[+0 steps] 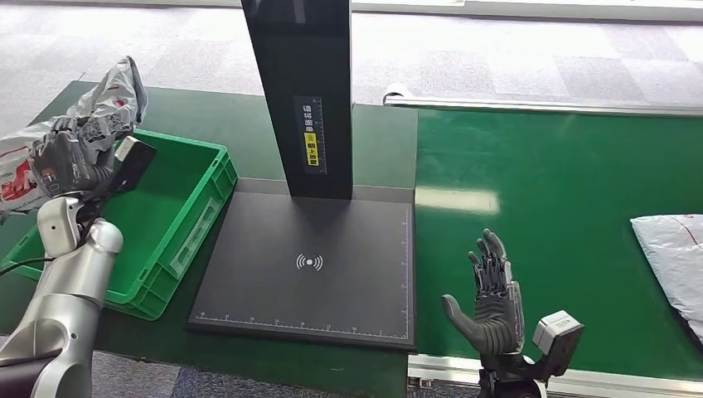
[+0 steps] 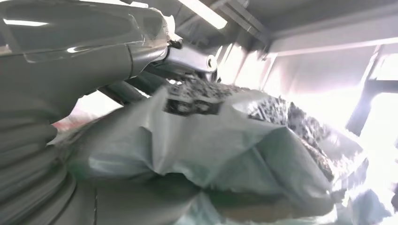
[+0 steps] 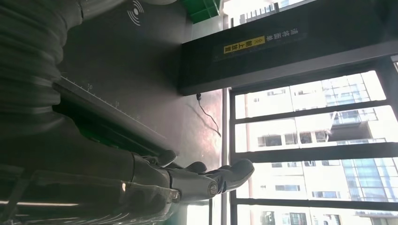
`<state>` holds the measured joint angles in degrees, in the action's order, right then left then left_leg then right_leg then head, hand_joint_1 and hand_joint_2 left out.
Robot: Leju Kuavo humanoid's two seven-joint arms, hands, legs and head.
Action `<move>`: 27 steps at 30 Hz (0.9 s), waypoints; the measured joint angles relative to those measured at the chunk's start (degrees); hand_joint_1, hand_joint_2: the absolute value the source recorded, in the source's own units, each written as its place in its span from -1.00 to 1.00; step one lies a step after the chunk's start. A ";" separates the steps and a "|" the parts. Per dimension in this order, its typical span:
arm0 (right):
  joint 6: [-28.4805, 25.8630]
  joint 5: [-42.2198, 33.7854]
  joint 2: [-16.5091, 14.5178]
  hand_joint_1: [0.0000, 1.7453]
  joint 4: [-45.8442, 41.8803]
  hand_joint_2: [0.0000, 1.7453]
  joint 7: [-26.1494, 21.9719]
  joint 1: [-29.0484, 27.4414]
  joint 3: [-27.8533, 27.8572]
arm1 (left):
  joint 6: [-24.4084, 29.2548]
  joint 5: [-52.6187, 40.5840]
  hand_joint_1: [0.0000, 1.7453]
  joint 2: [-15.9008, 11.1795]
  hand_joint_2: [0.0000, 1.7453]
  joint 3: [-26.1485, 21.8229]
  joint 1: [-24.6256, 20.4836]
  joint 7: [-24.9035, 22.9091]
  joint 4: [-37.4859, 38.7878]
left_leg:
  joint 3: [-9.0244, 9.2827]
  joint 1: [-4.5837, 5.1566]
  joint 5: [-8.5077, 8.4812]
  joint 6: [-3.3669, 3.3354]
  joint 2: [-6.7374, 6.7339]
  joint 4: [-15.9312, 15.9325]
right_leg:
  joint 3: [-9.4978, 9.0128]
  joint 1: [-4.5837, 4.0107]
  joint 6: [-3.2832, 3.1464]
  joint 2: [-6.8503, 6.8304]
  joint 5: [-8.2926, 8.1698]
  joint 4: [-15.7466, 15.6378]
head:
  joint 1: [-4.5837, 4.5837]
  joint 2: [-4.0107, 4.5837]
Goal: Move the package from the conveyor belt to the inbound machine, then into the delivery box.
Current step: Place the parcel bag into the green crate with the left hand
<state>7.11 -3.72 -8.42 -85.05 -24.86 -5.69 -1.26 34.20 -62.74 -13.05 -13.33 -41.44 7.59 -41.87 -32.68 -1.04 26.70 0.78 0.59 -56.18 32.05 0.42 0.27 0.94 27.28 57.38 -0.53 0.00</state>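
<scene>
Left hand point(image 1: 70, 157) clamped around a crumpled grey package point(image 1: 99, 104), held raised, fingers buried in the plastic. In the left wrist view the package point(image 2: 211, 145) bulges out past the thumb, a printed label facing the camera. Just below and beside the hand lies the green delivery box point(image 1: 178, 215); the package hangs over the box's near-left edge, not yet inside. Judgement: the machine step looks done and the high hold is meant to clear the box wall before release.

Further out from that hand, across the box wall, the inbound machine's dark scan plate point(image 1: 307, 274) with its black upright post point(image 1: 303, 91). Nothing lies on the plate.

Right hand point(image 1: 489, 298) beyond the plate's far edge from the left hand, over the green conveyor belt point(image 1: 564, 207), palm upright, fingers spread, holding nothing. The right wrist view shows the fingers point(image 3: 220, 176) extended and bare. Well beyond that hand a second grey package point(image 1: 676, 257) rests on the belt.

Obstacles: only the box's own rim beneath the held package; loose plastic could snag there.
</scene>
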 joint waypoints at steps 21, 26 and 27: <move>-1.07 -0.68 0.61 -1.00 1.55 1.00 -1.83 -0.23 -1.02 | -34.36 52.43 -1.00 6.88 1.00 0.30 13.67 23.18 -29.25 | -0.02 0.01 0.03 0.00 -0.01 0.00 | 0.00 0.01 0.00 0.01 0.00 -0.01 | 0.00 0.00; -0.98 -0.72 0.62 -1.00 2.32 1.00 -1.89 -0.23 -1.54 | -45.44 59.04 -1.00 11.12 1.00 5.42 24.09 23.36 -40.10 | -0.03 0.07 0.09 0.00 0.00 0.00 | 0.01 0.08 0.04 0.00 0.05 -0.03 | 0.02 0.00; -0.95 -0.59 0.62 -1.00 2.47 1.00 -1.89 -0.23 -1.70 | -46.07 58.96 -1.00 11.98 1.00 6.82 26.05 23.04 -41.53 | -0.03 0.08 0.10 -0.01 0.00 0.00 | 0.01 0.09 0.04 0.00 0.05 -0.03 | 0.01 0.00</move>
<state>6.17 -4.31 -7.80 -82.57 -26.75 -5.92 -2.96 -11.87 -3.78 -1.08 -6.51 -15.40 30.62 -83.40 -32.71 -0.96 26.80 0.77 0.59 -56.18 32.05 0.50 0.31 0.94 27.34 57.35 -0.52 0.00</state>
